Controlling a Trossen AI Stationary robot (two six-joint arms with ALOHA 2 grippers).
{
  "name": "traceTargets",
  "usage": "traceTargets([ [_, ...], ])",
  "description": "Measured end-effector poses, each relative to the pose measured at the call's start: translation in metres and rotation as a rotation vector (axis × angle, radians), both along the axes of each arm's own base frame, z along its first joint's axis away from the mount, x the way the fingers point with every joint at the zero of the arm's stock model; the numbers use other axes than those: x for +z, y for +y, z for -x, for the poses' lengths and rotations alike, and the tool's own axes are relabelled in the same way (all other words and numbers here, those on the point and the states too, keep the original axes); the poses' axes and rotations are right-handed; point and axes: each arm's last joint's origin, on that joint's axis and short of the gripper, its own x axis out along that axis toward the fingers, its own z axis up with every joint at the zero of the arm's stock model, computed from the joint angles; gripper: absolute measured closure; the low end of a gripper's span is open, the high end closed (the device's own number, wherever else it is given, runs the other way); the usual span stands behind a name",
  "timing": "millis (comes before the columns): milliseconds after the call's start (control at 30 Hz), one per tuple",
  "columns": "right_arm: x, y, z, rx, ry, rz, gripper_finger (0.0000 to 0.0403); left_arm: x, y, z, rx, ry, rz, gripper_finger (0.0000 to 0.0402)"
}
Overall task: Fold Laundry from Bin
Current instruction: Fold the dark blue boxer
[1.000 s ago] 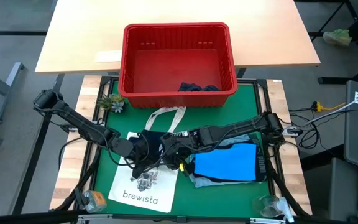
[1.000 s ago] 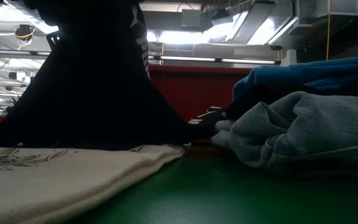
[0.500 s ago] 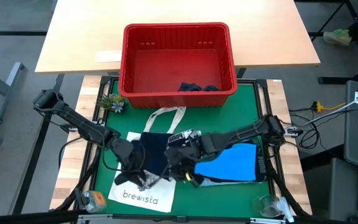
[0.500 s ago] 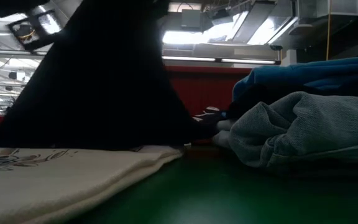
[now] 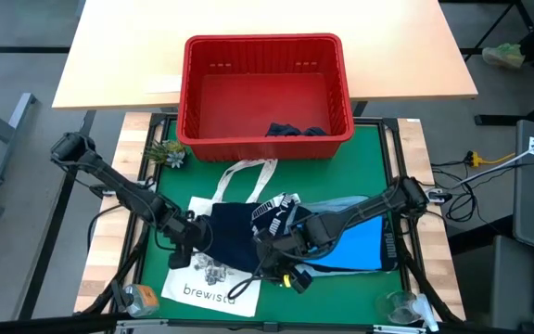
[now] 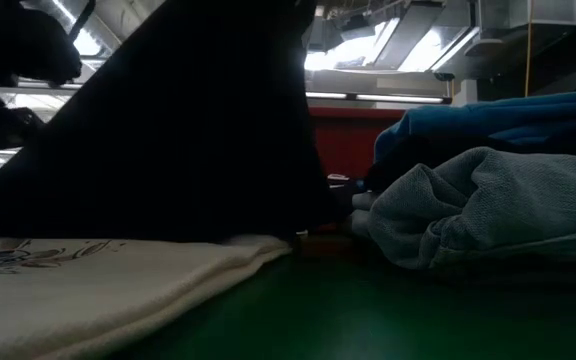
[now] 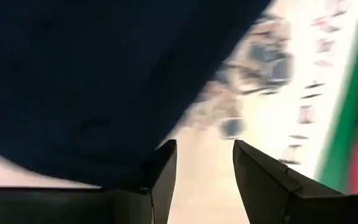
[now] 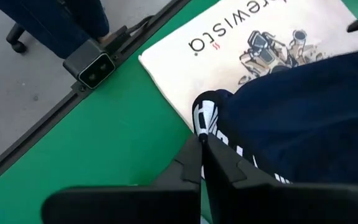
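A dark navy garment [image 5: 235, 232] lies partly on the white tote bag [image 5: 207, 288] and rises like a tent in the low view [image 6: 168, 130]. My right gripper [image 8: 202, 155] is shut on it at the tote's right edge [image 5: 269, 262]. My left gripper [image 7: 204, 180] stands open over the tote at the garment's left side [image 5: 185, 250], holding nothing. A bright blue garment [image 5: 350, 243] lies on a light denim one [image 6: 488, 210] at the right. The red bin [image 5: 193, 93] stands at the far edge with a dark piece [image 5: 295, 130] inside. My right gripper pinches the navy garment's edge with white lettering [image 8: 205, 118] between its two fingers. The fingers come slanting down from the table's right and far side. That edge is raised, and the rest of the garment [image 8: 303, 118] slopes down onto the tote bag.
A small plant [image 5: 167, 153] sits left of the bin. A round jar [image 5: 142, 297] is at the near left corner and a clear glass thing [image 5: 401, 306] at the near right. A camera block [image 8: 95, 62] sits on the mat's near edge. Bare green mat [image 8: 123, 155] lies near the tote.
My left gripper has opened and let go of the navy garment, tipping downward and moving lower and to the left. My right gripper has carried its edge of the garment toward the near edge, so the bunched garment has spread wider over the tote.
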Motion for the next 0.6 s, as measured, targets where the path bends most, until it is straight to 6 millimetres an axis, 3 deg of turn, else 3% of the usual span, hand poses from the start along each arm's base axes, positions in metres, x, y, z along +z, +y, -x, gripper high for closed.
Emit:
traceTargets([
  [233,0.000,-0.001,0.001,-0.017,0.012,0.007,0.0401,-0.001,-0.001,0.004,-0.100,-0.093,-0.196,0.0250],
  [467,0.000,-0.001,0.001,-0.017,0.012,0.007,0.0401,-0.001,-0.001,0.004,-0.158,-0.115,-0.227,0.0250],
  [600,0.000,-0.001,0.001,-0.017,0.011,0.006,0.0401,-0.011,0.001,0.008,-0.174,-0.109,-0.238,0.0250],
])
